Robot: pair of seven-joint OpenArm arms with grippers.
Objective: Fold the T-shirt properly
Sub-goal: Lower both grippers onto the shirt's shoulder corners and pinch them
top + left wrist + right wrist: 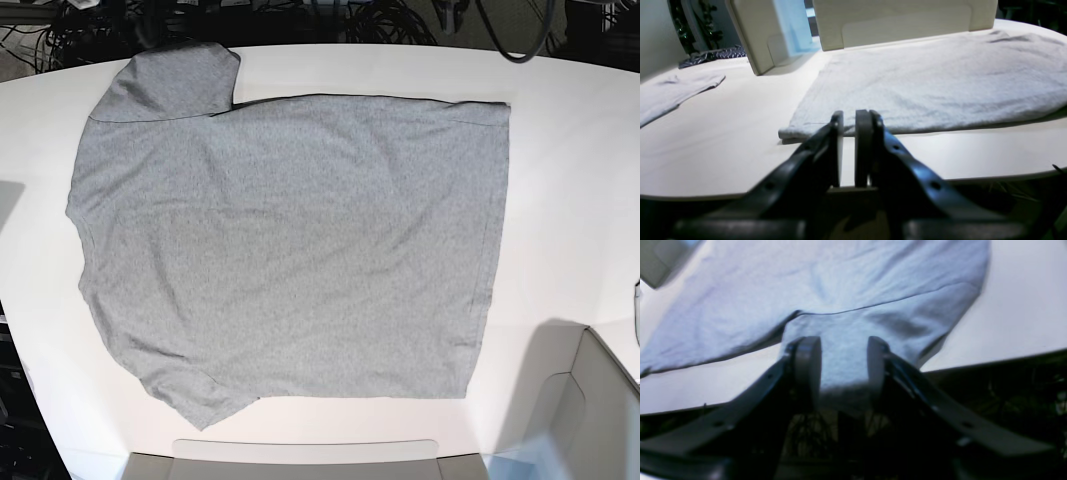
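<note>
The T-shirt [290, 250] lies spread flat on the white table [570, 150], plain grey side up, body running across the table with 1 sleeve at the far left corner and the other at the near left, close to the table's near edge.

In the left wrist view, the left gripper [849, 126] hovers well above the table's rim, just in front of the shirt's hem corner. Its 2 dark jaws stand a narrow slit apart with bare table showing between them; nothing is pinched, and the cloth edge lies well below and beyond the tips.

In the right wrist view, the right gripper [844, 353] has its jaws about half open, high above the sleeve, which hangs over the table's edge (the fabric runs below and beyond the 2 pads and down into the shadow below). The pads stand clear of the cloth, and the sleeve lies well below them without being clamped.

The left gripper's tips show at the top edge of the base view.
</note>
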